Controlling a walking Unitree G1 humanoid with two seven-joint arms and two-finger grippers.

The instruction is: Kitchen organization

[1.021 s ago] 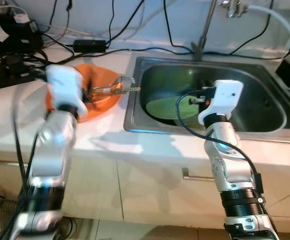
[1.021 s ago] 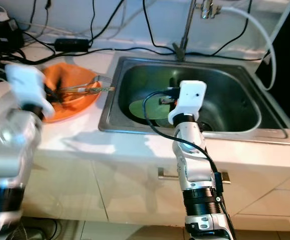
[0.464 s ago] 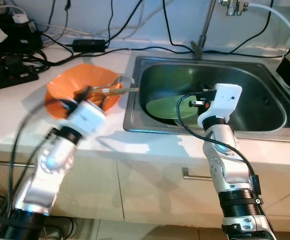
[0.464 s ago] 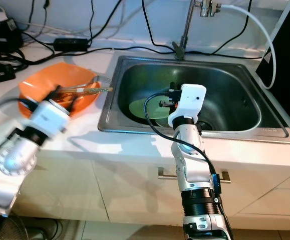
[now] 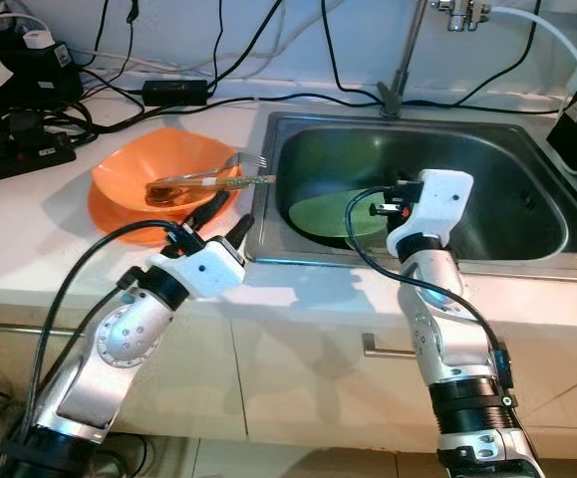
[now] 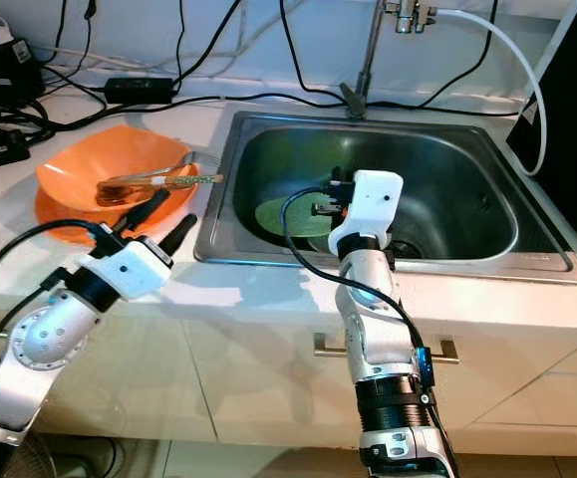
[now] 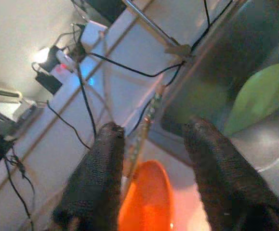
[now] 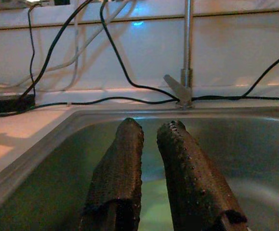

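Left eye view: my left claw [image 5: 224,212] hovers open near the counter's front edge; orange bowl [image 5: 129,179] holds stiff, slippery cutlery [image 5: 203,180], best pinched mid-handle. Right claw [image 8: 151,163], nearly closed, empty, over the sink [image 5: 527,139].

Faucet [image 5: 402,60]: a thin metal stem is mounted behind the sink, at the wall side.
Hose [image 5: 567,60]: a pale tube is looped down from the tap head toward the sink's right side.
Cables [image 5: 268,40]: several black leads are draped down the white wall and along the counter's back.
Power adapter [image 5: 176,89]: a black block is laid on the counter near the wall.
Power strip [image 5: 14,149]: a black strip is set at the far left, cords gathered around it.
Cabinet handle [image 5: 388,351]: a metal bar is fixed below the counter edge.
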